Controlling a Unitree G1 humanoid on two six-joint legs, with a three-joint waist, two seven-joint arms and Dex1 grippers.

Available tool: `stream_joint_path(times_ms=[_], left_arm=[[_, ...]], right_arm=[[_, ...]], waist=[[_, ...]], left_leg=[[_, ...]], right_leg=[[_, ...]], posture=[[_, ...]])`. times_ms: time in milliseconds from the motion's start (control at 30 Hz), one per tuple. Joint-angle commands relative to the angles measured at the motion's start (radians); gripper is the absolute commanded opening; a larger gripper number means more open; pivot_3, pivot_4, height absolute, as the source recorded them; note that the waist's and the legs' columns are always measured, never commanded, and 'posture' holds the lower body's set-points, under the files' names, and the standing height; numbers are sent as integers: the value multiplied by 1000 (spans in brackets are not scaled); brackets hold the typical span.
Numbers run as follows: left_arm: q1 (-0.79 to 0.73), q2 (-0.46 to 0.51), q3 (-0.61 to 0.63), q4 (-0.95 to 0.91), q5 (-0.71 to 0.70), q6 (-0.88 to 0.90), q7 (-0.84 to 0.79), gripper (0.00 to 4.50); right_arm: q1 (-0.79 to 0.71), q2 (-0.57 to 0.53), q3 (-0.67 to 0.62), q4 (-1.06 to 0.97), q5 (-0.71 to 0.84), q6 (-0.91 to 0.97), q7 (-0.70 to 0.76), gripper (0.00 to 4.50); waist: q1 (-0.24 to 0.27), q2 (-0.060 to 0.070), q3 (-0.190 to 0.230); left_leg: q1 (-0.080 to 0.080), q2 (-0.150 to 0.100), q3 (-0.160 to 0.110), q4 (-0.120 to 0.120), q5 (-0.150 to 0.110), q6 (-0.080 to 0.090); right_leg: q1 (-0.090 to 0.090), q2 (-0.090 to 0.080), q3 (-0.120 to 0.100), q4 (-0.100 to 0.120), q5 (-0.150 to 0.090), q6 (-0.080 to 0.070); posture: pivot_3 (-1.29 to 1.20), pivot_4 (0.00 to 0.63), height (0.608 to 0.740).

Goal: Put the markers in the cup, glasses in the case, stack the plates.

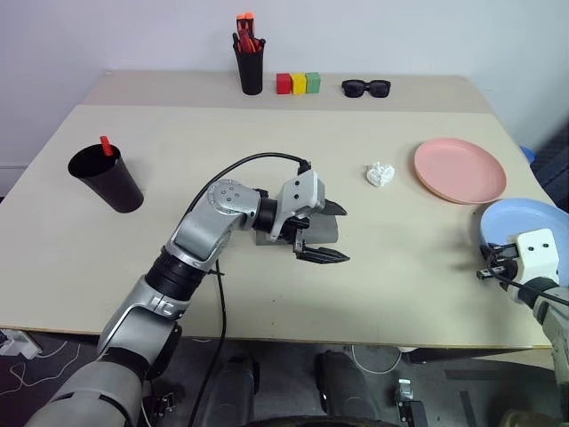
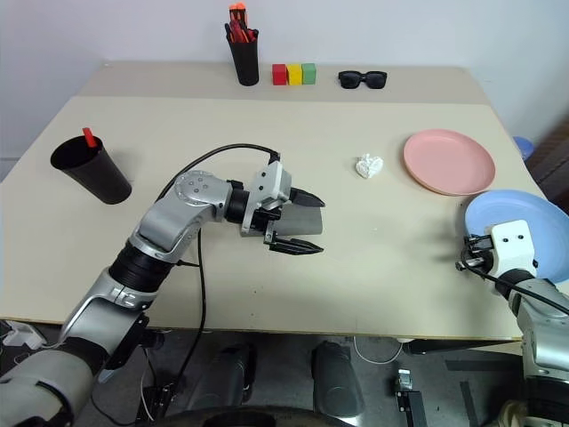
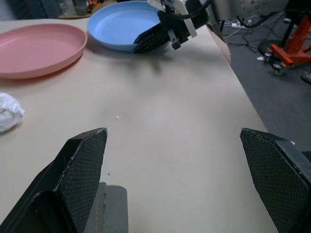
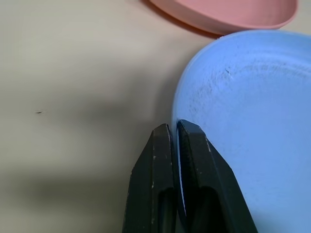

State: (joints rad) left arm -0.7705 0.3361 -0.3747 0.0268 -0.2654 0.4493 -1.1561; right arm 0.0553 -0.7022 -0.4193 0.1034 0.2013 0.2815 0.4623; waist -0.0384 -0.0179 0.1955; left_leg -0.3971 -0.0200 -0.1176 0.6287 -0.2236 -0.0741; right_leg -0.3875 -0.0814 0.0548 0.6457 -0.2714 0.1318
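The light blue plate (image 1: pixel 526 222) lies by the table's right edge, beside the salmon pink plate (image 1: pixel 460 169). My right gripper (image 4: pixel 176 130) is shut on the blue plate's left rim, which is pinched between its fingers. In the middle of the table my left gripper (image 1: pixel 346 235) stands open just above the grey case (image 1: pixel 322 233), with nothing between its fingers (image 3: pixel 85 160). The black cup (image 1: pixel 108 180) stands at the left with a red marker (image 1: pixel 106 146) sticking out of it. The glasses are at the back of the table.
At the back stand a black pen holder (image 1: pixel 251 69) with orange-capped pens, three coloured blocks (image 1: pixel 298 84) and black sunglasses (image 1: pixel 365 87). A crumpled white paper (image 1: pixel 380 174) lies left of the pink plate. The table's right edge (image 3: pixel 228 58) runs close to the blue plate.
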Motion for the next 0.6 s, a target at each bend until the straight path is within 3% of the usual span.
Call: stream_joint_path(times_ms=[33,300,600], left_arm=[[-5,-33,37,-22,-11,21,64,4500],[-24,-94,69,33,9,77,213,4500],[-50,-155,79,70,32,124,337,4500]], right_arm=[[-37,-4,-8,-7,-45,-20,-68,69],[-158,-3,63,16,-91,-79,-88,69],[-467,-22,212,251,-180,-212,-52,69]], waist=[[1,0,0],[-6,2,1],[-4,3,1]], left_leg=[[0,0,0,0,0,0],[0,0,0,-2,0,0],[-1,0,0,-2,0,0]], right_leg=[[0,0,0,0,0,0],[-2,0,0,0,0,1],[-3,0,0,0,0,1]], posture=[[0,150,740],[0,150,740],[0,150,740]])
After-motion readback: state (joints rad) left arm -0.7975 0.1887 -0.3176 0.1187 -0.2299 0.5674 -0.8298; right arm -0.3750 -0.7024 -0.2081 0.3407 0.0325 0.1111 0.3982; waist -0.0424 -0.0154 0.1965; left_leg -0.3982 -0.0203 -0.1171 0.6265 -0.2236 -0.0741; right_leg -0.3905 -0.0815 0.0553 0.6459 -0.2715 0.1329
